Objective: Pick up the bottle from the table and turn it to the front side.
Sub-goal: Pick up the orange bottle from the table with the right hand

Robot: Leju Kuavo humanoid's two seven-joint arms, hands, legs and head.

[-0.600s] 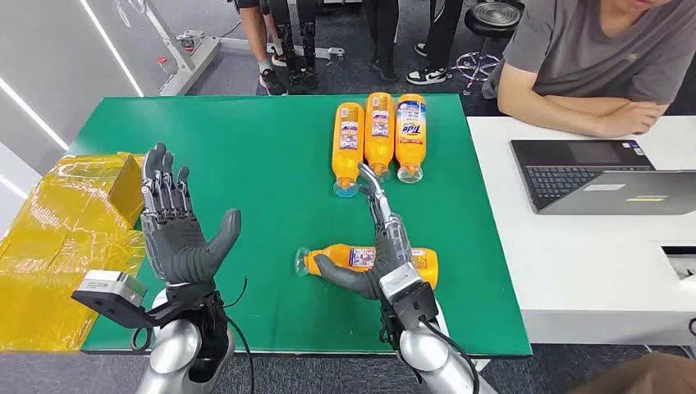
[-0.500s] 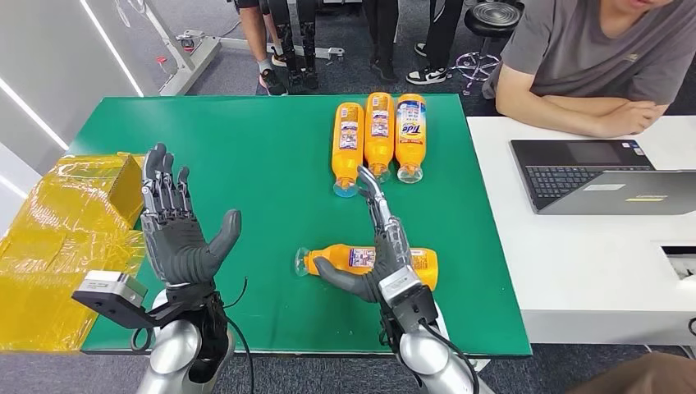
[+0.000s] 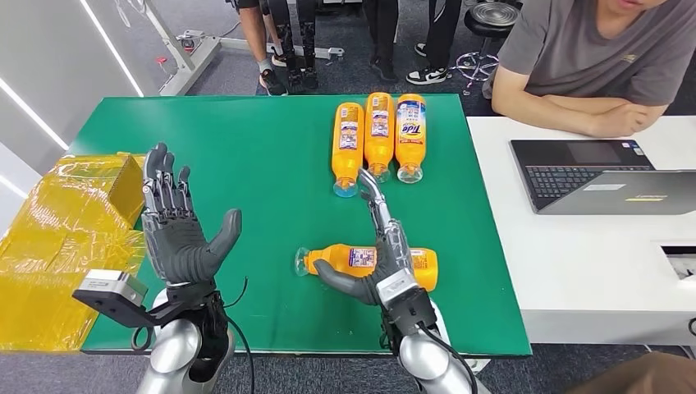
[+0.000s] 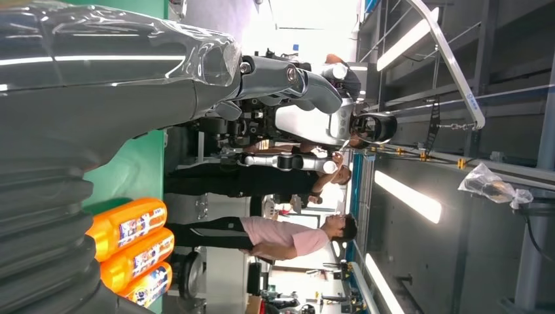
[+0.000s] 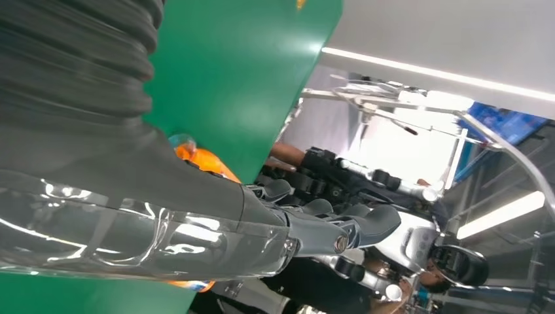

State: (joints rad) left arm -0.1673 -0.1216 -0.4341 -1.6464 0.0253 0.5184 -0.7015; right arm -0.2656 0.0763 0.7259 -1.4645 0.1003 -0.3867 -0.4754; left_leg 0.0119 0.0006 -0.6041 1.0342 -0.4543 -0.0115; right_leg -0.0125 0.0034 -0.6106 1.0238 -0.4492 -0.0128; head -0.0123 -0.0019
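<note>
An orange detergent bottle [image 3: 365,259] lies on its side on the green table [image 3: 246,164], close to the near edge and nearer the right edge than the left, its clear cap end pointing toward the left edge and a small printed label facing up; the right hand [image 3: 379,250] is set over the middle of this bottle, thumb stretched along the near side toward the cap, fingers reaching straight across and past it toward the far edge; the fingers are extended rather than wrapped, and whether the palm or thumb truly presses the bottle cannot be told, so the bottle reads as lying on the table, not lifted; in the right wrist view the orange bottles at the far edge show past the hand, against the green surface.

The left hand [image 3: 176,230] is held up above the near left part of the table, palm turned inward, fingers spread and upright, thumb out to the side, nothing in it.

Three more orange bottles [image 3: 379,135] lie side by side, touching, at the far edge toward the right corner, caps pointing toward the near edge; the rightmost shows a Tide label.

A yellow wrapped box [image 3: 61,238] sits just beside the left edge; a white desk [image 3: 574,271] adjoins the right edge and carries an open laptop [image 3: 603,176]; a person in a grey shirt [image 3: 587,57] leans on that desk with arms folded.
</note>
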